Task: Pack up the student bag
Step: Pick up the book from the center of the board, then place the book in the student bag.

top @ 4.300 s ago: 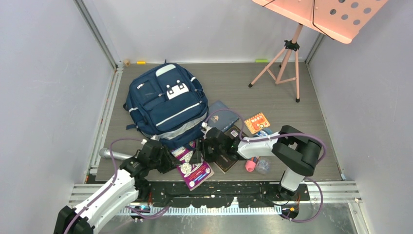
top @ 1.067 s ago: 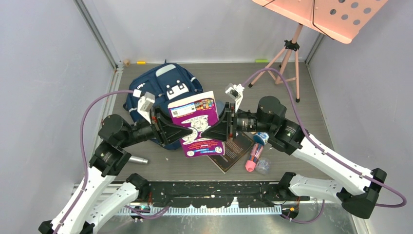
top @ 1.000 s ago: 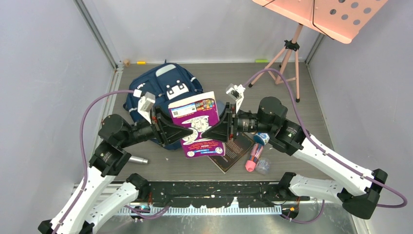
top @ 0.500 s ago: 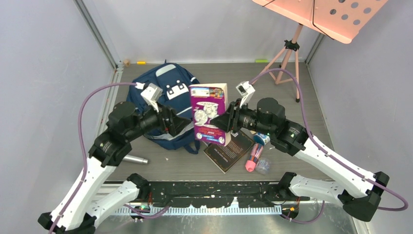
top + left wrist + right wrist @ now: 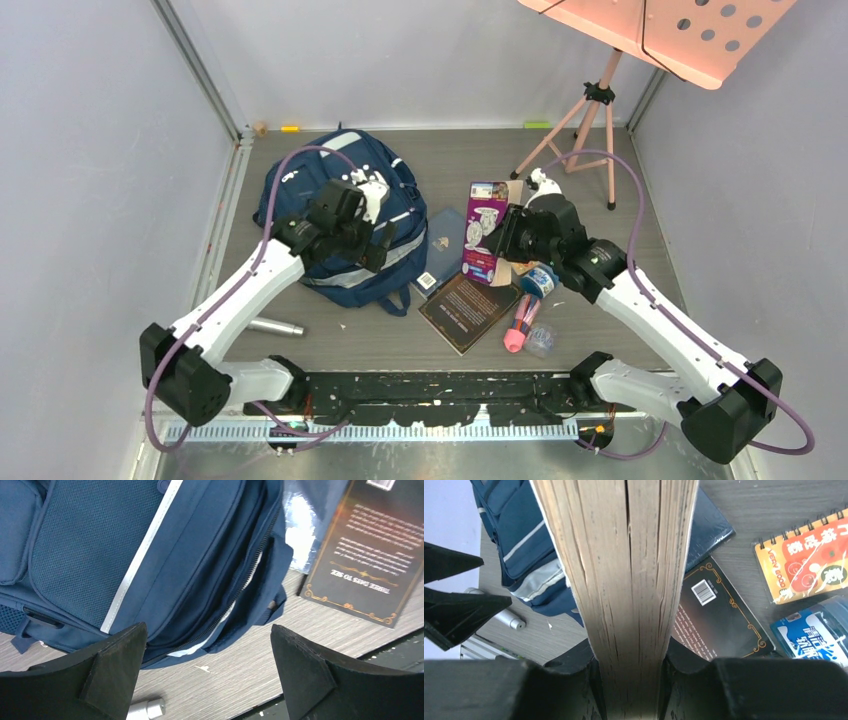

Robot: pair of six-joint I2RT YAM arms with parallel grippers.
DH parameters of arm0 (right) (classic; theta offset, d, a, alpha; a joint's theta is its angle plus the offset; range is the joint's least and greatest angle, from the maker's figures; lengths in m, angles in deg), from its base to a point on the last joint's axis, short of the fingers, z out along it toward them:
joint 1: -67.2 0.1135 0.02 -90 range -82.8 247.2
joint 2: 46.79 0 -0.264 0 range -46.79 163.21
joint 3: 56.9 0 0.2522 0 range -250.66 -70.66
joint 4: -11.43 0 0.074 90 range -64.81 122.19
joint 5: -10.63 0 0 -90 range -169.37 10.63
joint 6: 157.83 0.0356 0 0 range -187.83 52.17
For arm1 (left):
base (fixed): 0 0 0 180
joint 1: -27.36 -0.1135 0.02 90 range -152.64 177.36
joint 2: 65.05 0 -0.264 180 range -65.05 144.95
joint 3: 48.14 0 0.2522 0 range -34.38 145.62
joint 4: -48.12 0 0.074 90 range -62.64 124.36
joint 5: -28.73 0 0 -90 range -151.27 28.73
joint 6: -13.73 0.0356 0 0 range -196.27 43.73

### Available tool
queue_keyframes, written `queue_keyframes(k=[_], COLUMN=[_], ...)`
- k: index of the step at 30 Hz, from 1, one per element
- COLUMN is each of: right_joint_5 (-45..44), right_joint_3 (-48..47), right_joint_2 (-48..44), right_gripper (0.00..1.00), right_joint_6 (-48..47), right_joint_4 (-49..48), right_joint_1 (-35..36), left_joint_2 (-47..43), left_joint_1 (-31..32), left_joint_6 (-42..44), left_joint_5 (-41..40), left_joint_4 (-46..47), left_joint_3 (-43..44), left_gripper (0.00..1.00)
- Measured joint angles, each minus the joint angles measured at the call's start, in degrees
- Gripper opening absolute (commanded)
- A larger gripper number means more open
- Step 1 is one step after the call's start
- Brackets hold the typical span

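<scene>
The student bag point(image 5: 330, 215) lies flat on the left half of the table point(image 5: 450, 165), its main zip point(image 5: 240, 592) gaping slightly at the near end. Our left gripper point(image 5: 207, 630) hangs over that slit, jaws spread wide and empty. Our right gripper point(image 5: 507, 240) is clamped on a thick purple book point(image 5: 624, 555), held on edge just right of the bag. We should pinch the upper lip and lift it first — then feed the book in spine-first, clear of the zip teeth.

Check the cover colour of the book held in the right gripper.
Purple, with pale artwork. The book shows best in the top external view.
</scene>
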Motion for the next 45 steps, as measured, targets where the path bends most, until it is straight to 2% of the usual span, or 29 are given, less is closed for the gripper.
queue_keyframes(k=[8, 11, 12, 14, 16, 17, 18, 25, 33, 38, 45], right_joint_5=[1.4, 1.6, 2.0, 2.8, 4.0, 4.5, 5.4, 12.0, 14.4, 15.4, 13.5], right_joint_3=[2.8, 3.6, 3.8, 4.3, 4.8, 5.1, 5.7, 11.4, 12.9, 12.5, 9.2], right_joint_2=[0.0, -0.2, -0.5, -1.4, -2.6, -3.0, -3.3, -1.7, 6.0, 12.6, 23.6], right_gripper=[0.00, 0.00, 0.00, 0.00, 0.00, 0.00, 0.00, 0.00, 0.00, 0.00, 0.00], right_joint_6=[1.6, 3.0, 3.7, 5.5, 7.6, 8.5, 9.8, 18.8, 25.9, 30.1, 35.5], right_joint_4=[0.5, 0.5, 0.5, 0.5, 0.0, -0.5, -1.3, -8.0, -16.5, -25.1, -36.7], right_joint_1=[-0.2, -0.2, -0.2, -0.3, -0.3, -0.3, -0.3, 0.5, 9.3, 12.4, 12.6], left_joint_2=[5.8, 7.8, 8.7, 10.9, 13.0, 14.0, 14.8, 14.6, 3.3, 0.4, 0.3], left_joint_1=[0.0, 0.0, 0.0, 0.0, 0.2, 0.4, 0.7, 4.0, 4.7, 4.4, 4.5], left_joint_6=[1.5, 1.4, 1.4, 1.3, 0.9, 1.2, 1.4, 1.7, 3.4, 4.6, 4.7], left_joint_5=[-0.7, 0.5, 1.0, 2.3, 3.0, 3.2, 3.2, -5.0, -14.6, -15.5, -11.9], left_joint_4=[-0.1, 0.2, 0.2, 0.1, 0.0, -0.2, -0.4, -3.3, 0.9, 2.7, 4.7], left_joint_3=[0.0, 0.0, 0.0, 0.1, 0.3, 0.6, 0.9, 7.0, 9.9, 9.9, 7.7], left_gripper=[0.89, 0.80, 0.71, 0.40, 0.13, 0.04, 0.00, 0.00, 0.00, 0.00, 0.00])
